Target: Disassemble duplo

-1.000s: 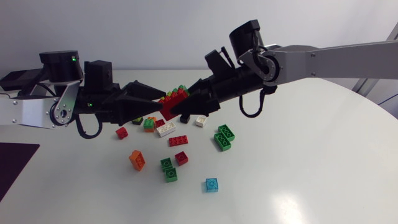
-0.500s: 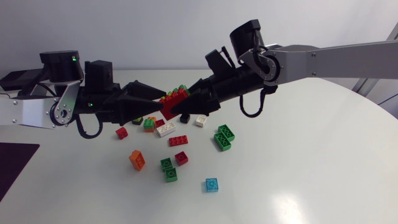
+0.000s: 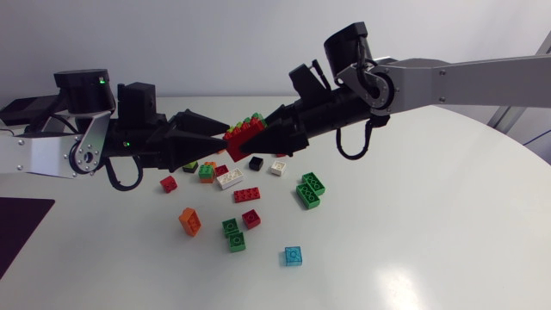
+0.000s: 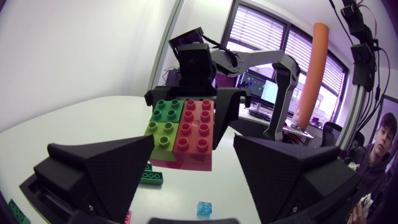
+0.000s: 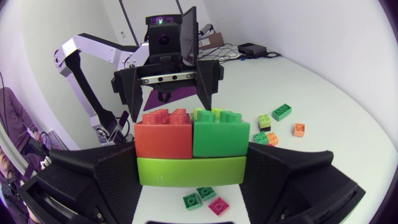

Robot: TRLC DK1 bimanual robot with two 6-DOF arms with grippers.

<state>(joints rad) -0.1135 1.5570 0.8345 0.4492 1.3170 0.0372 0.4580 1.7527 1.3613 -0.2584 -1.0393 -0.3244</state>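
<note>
The duplo assembly, a stack of red, green and lime-green bricks, hangs in the air above the far half of the table, left of its middle. The right gripper grips it. In the right wrist view both wedge fingers press against opposite sides of the stack, where a red brick and a green brick sit side by side on a long lime-green one.

The left gripper faces it from the other side with its fingers spread wide. In the left wrist view the stack sits between and ahead of them. One finger is clearly apart from it; whether the other touches the lime brick cannot be told.

Loose bricks lie on the table under and in front of the two grippers:
- Just below the stack are a black brick, a white brick, a small white brick and a small red brick.
- A flat red brick lies a little nearer, with a pair of green bricks to its right.
- An orange brick and a small cluster of green and red bricks lie closer to the near edge.
- A translucent blue brick lies nearest that edge.
</note>
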